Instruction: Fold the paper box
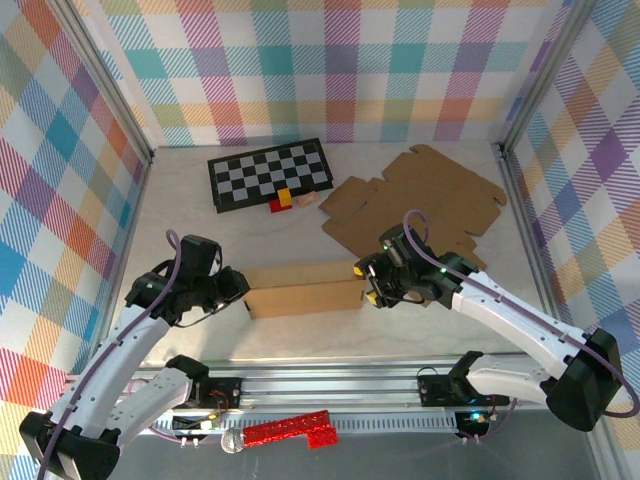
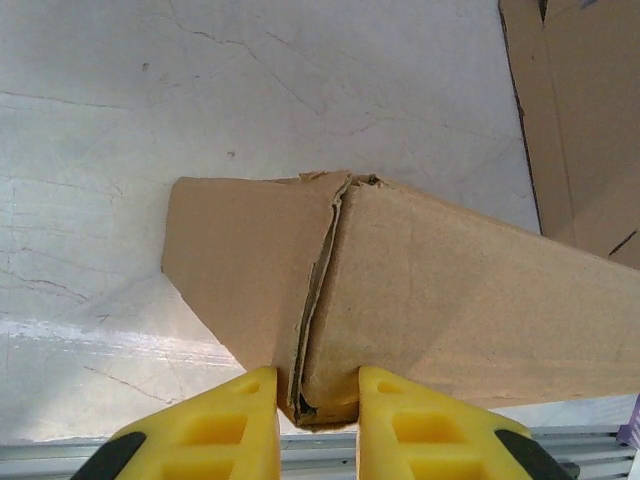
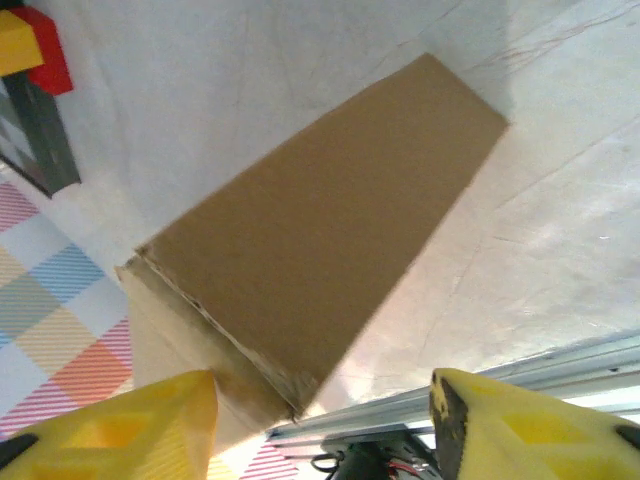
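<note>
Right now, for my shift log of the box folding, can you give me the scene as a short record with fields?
box: folded cardboard box, held up above mid-table
left gripper: closed on the box's left end
right gripper: open, at the box's right end
spare: flat cardboard sheet, back right
other: checkerboard at the back

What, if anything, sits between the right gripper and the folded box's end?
Nothing visible. The right gripper stands open at the right end of the folded box, and its wrist camera shows the box corner reaching in between its fingers.
</note>
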Controlling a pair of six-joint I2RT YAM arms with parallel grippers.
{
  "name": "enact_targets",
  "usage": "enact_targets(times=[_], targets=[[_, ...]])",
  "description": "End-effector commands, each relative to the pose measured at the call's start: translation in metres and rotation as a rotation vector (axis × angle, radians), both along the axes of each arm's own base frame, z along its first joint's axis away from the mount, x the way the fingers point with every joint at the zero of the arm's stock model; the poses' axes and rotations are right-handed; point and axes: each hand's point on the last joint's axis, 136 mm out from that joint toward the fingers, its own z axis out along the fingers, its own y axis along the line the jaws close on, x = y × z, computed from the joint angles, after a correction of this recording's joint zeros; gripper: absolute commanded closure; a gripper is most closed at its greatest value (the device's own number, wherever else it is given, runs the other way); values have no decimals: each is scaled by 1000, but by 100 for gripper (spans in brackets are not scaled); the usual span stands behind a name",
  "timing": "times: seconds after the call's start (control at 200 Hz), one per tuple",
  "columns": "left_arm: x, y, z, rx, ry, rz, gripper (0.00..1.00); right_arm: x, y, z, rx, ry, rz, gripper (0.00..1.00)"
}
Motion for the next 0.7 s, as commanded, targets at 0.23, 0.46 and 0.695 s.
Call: enact_targets(times=[0.23,0.46,0.695], targets=[[-15,7,-23,48,101,-15,85,0,-3,16,78,61,-85,18],[-17,6,-21,37,85,-26,88,16,4,1,166,104,-147,9],[-20,6,-22,27,79,-28,90,25,29,-24,217,187,-109,9]])
